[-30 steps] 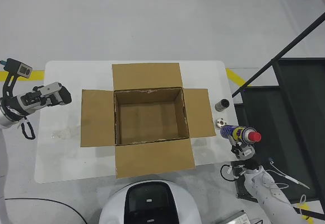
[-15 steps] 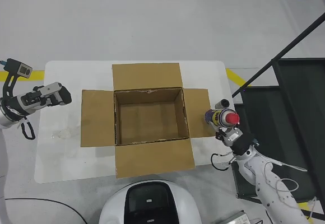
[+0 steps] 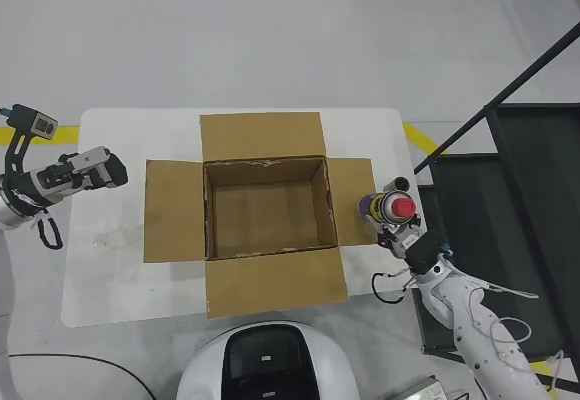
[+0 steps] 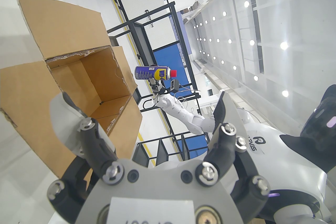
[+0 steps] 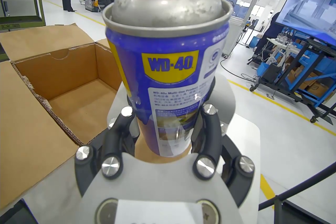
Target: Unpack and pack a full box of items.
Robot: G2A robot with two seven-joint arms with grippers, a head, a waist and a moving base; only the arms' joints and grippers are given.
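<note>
White table [image 3: 120, 275], dark metal rack [image 3: 545, 185]

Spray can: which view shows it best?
Right wrist view: the spray can is close up, clamped in the right end effector. Top view shows mainly its red cap; left wrist view shows it whole but distant.

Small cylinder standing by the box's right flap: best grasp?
Take the cylinder by its round side wall, fingers coming straight down. It stands upright on the table, with the box flap and the spray can close beside it, so a sideways approach looks crowded.
</note>
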